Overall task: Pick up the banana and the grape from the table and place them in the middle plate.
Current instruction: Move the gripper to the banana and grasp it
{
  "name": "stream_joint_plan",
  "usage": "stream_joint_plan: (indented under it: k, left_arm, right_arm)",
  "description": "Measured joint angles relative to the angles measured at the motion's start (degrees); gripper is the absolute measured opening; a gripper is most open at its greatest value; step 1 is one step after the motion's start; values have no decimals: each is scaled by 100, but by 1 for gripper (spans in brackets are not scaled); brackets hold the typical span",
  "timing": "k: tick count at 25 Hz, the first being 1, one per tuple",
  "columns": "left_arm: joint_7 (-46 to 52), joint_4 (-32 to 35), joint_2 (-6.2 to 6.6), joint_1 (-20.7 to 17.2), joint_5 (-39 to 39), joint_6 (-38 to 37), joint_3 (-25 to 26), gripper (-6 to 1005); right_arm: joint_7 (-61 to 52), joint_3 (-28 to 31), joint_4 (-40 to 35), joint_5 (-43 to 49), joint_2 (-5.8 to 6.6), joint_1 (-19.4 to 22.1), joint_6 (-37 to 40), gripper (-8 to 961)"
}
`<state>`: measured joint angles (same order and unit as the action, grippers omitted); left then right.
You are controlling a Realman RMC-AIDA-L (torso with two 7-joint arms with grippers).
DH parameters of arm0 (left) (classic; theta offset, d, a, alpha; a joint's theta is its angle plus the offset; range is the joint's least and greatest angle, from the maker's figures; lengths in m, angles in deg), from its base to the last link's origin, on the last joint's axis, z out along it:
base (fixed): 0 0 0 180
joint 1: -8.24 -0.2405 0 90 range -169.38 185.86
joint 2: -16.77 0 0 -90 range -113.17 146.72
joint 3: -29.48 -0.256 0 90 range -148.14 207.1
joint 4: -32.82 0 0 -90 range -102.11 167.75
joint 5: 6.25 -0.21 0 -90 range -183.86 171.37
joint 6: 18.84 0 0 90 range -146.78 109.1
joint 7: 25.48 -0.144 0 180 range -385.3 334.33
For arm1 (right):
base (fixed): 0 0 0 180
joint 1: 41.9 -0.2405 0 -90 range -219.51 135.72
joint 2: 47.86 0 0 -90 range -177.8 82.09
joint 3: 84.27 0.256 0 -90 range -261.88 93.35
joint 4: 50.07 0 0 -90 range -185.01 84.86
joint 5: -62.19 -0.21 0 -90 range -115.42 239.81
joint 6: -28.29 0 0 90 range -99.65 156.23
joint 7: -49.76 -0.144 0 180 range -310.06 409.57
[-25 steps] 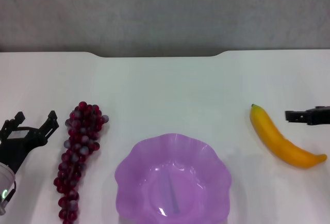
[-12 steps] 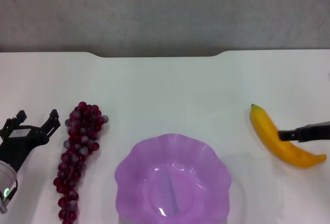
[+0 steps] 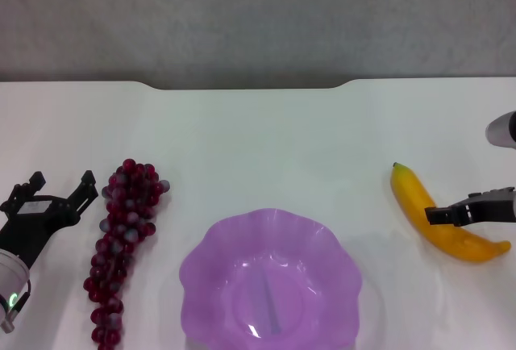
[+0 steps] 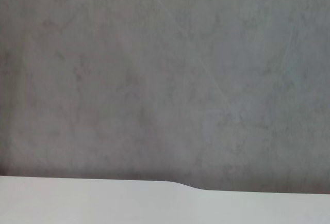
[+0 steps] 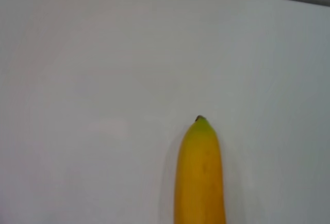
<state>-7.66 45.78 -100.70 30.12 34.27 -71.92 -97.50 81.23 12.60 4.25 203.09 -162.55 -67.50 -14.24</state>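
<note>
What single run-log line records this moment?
left hand: open beside grapes | right hand: over banana | purple plate: empty

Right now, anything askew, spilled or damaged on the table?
Nothing stands out. The banana and the grape lie intact on the table; the middle plate sits flat and empty. The right gripper is over the banana, the left gripper beside the grape.
</note>
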Motion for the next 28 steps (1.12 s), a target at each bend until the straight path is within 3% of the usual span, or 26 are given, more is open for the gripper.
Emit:
stream_joint_plan:
  k: [12, 28]
  left_arm:
    - [-4, 8, -4, 35, 1, 5, -2, 889]
    - [2, 6, -14, 45, 1, 9, -10, 890]
  right_arm:
    - [266, -994, -564, -526, -17, -59, 1175, 885]
    - [277, -1176, -1063, -550, -18, -203, 1527, 823]
